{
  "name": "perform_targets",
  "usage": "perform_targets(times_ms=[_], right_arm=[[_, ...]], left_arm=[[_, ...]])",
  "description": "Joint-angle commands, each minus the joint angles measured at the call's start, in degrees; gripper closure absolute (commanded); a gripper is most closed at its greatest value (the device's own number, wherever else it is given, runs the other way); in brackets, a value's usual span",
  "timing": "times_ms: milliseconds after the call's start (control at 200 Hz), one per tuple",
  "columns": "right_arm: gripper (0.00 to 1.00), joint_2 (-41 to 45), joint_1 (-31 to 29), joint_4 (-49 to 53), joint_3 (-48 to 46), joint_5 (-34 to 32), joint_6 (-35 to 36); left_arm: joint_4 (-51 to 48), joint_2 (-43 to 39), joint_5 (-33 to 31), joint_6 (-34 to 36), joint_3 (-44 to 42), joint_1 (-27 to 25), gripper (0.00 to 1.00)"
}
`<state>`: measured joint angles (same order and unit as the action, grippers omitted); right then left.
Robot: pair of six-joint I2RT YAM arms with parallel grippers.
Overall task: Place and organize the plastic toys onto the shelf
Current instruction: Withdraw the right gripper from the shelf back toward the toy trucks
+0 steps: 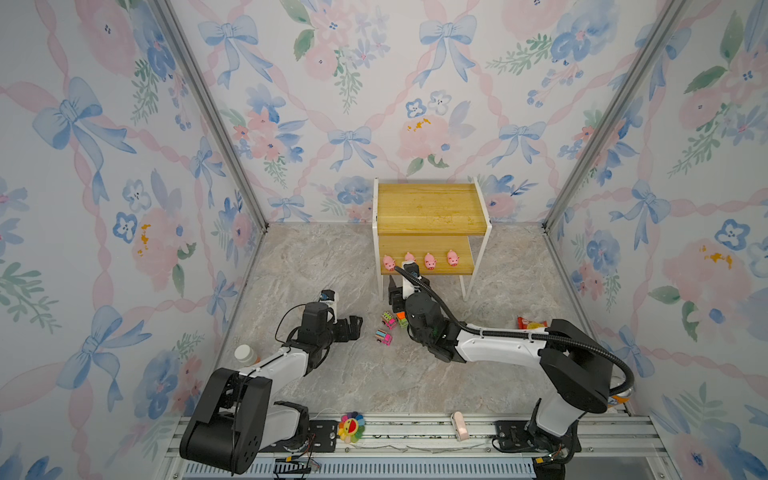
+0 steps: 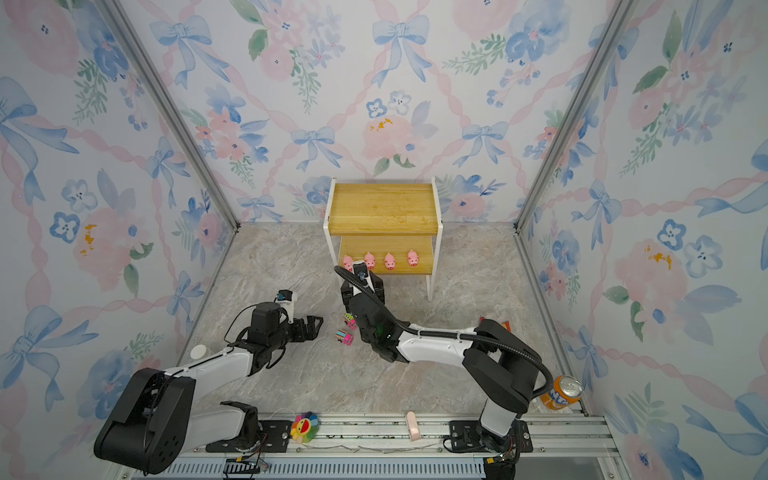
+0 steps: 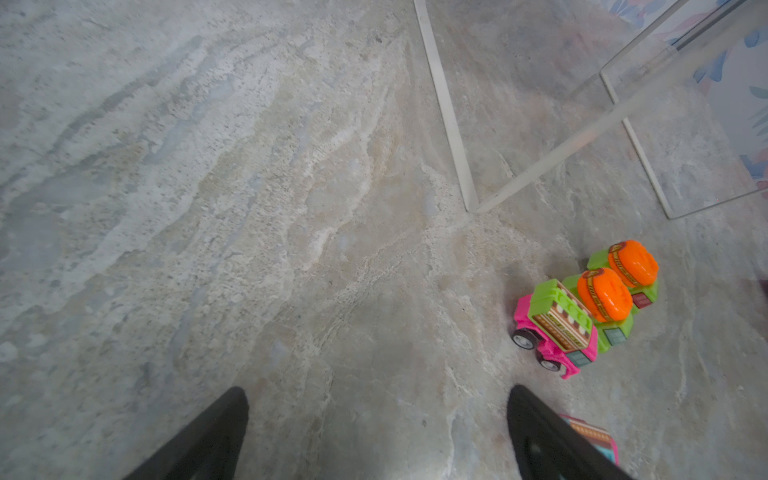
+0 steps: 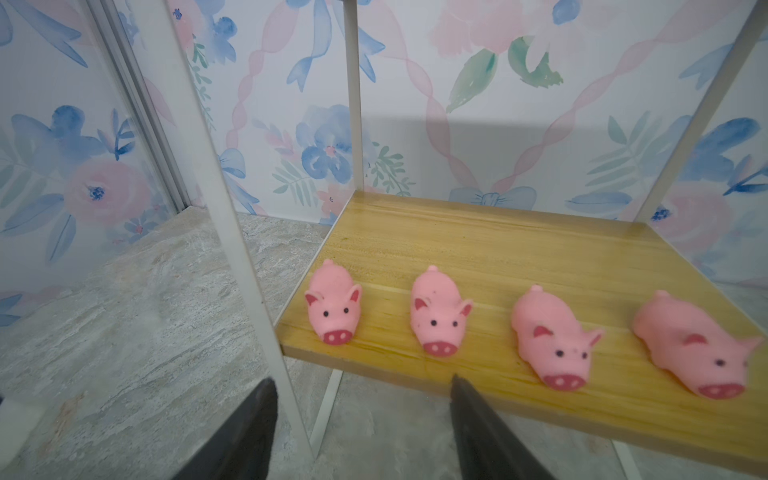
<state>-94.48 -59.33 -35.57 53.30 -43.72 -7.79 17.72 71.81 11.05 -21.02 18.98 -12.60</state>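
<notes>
Shelf (image 1: 430, 208) stood at the back of the marbled tabletop (image 1: 324, 257), against the rear wall. Four pink pigs (image 4: 440, 316) sat in a row along the front edge of its lower board (image 4: 498, 245), snouts facing forward, each apart from its neighbour.

Right gripper (image 4: 365, 419) hovered just in front of the left end of the lower board, near the shelf's front-left leg. Its jaws were spread and held nothing. The two leftmost pigs lay nearest and neither was touched.

All trucks were off the shelf, on the tabletop in front of it, between the two grippers. The left wrist view showed one pink truck (image 3: 555, 328) and two green trucks (image 3: 602, 301) with orange tops packed side by side, touching. A second pink truck (image 3: 592, 436) lay near that cluster, partly hidden behind one finger of the left gripper (image 3: 374, 436).

Left gripper was low over the tabletop, just beside the trucks, with jaws spread wide and empty.

Rainbow flower toy (image 1: 351, 427) lay on the front rail. Orange can (image 2: 561, 392) stood at the front right corner, behind the right arm.
</notes>
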Motion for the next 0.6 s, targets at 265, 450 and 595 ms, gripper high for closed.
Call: perform_targets(times_ms=[265,450,595], right_arm=[[0.32,29.5,8.6,29.5,-13.3,15.6,-6.3],[0.35,39.7,13.0,37.7,-17.7,16.8,-8.2],[0.34,39.6,20.9,41.3,-19.8,31.2,-12.4]], left_arm=[[0.4,2.1,2.3,1.4,2.3,0.4,0.02],[0.4,3.5,3.6,1.4,3.3,0.3,0.02],[0.4,3.8,3.6,1.3,3.5,0.0,0.02]])
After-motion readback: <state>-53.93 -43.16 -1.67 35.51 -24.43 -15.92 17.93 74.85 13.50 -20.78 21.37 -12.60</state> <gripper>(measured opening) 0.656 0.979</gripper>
